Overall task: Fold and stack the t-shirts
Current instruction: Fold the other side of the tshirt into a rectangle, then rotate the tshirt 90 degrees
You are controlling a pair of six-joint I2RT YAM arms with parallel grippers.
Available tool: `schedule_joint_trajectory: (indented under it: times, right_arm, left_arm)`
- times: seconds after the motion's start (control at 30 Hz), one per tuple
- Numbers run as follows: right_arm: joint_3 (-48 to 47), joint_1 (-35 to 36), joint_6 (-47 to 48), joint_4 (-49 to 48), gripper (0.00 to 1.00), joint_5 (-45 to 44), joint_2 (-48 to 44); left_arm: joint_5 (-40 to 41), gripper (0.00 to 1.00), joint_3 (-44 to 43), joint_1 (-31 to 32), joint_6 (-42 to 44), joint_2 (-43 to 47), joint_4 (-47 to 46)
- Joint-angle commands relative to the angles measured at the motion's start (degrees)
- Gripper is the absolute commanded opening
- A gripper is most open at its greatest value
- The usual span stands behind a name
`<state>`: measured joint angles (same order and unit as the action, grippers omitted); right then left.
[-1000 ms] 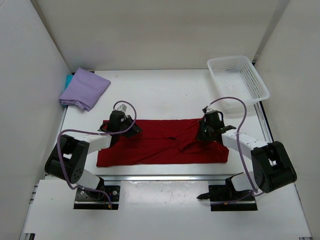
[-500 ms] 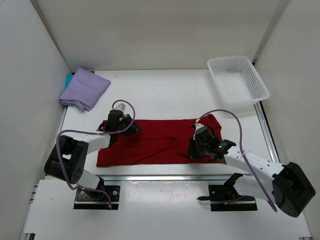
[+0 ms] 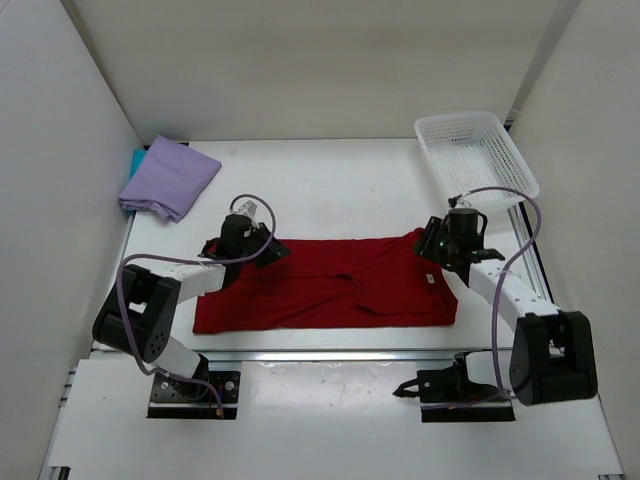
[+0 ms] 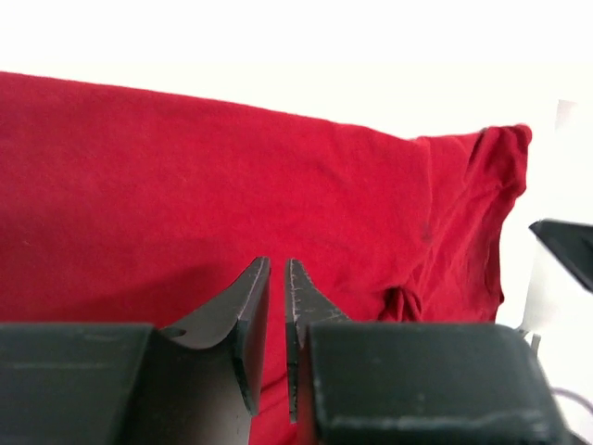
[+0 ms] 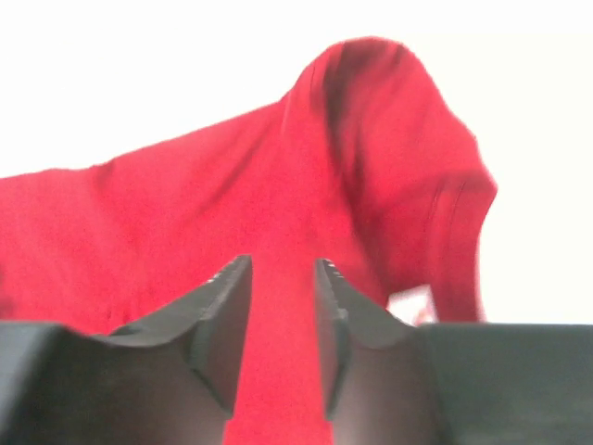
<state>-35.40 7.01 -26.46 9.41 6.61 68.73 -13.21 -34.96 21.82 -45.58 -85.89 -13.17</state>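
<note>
The deep red t-shirt (image 3: 330, 290) lies on the white table as a long folded strip, wrinkled in the middle. My left gripper (image 3: 265, 250) sits low at its upper left edge. In the left wrist view its fingers (image 4: 276, 264) stand a narrow slit apart with red cloth (image 4: 185, 167) in the slit. My right gripper (image 3: 432, 243) hovers at the shirt's upper right corner. Its jaws (image 5: 283, 262) stand open over the raised red fold (image 5: 371, 139), holding nothing. The lavender t-shirt (image 3: 170, 175) lies folded at the back left on the teal one (image 3: 135, 160), which only peeks out.
A white mesh basket (image 3: 475, 160) stands at the back right, just beyond my right arm. White walls close in the table (image 3: 330, 190) on the left, back and right. The arm bases sit at the near edge.
My right gripper swung from the red shirt's lower right back up to its upper right corner and is now opening. My left gripper shifted slightly right.
</note>
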Motion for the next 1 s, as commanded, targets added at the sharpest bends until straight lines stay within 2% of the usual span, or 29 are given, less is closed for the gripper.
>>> schedule_joint_trajectory:
  times: [0.0,0.13,0.3,0.5,0.53,0.57,0.63,0.9,0.97]
  right_arm:
    - [-4.50,-1.39,3.25,-9.05,0.33,0.35,3.68]
    - [-8.80,-0.68,4.31,-9.50,0.34,-4.40,10.18]
    - [-11.27,-0.94,5.54,-9.50,0.26,-4.23,14.94]
    - [-13.90,-1.82,5.72,-7.56,0.25,-3.71,19.51]
    - [-13.74,-1.99,5.54,-7.13,0.20,-3.62,19.34]
    - [-13.82,-2.26,5.45,-7.82,0.09,-3.80,19.51]
    - [-13.39,-2.69,4.84,-7.47,0.01,-3.97,20.21]
    - [-9.43,-6.38,1.41,-8.88,0.00,-10.91,19.78]
    - [-8.81,-6.92,0.45,-11.86,0.00,-11.79,20.30]
  left_arm:
    - [-1.11,0.23,-1.60,-2.57,-1.00,-0.86,-2.38]
    - [-3.13,0.24,-1.69,-6.08,-2.67,-3.14,-3.53]
    - [-4.89,0.23,-2.31,-9.87,-3.81,-5.51,-4.85]
    - [-7.17,0.23,-0.90,-13.82,-5.66,-7.72,-7.57]
    - [-6.74,0.23,-1.07,-14.35,-5.83,-8.24,-7.40]
    - [-6.83,0.23,-0.55,-15.14,-5.83,-8.16,-7.31]
    - [-7.26,0.23,-0.11,-16.02,-6.62,-8.07,-8.54]
    - [-9.28,0.21,4.11,-21.73,-9.96,-10.26,-11.87]
    - [-9.90,0.20,5.86,-24.54,-11.80,-10.88,-13.63]
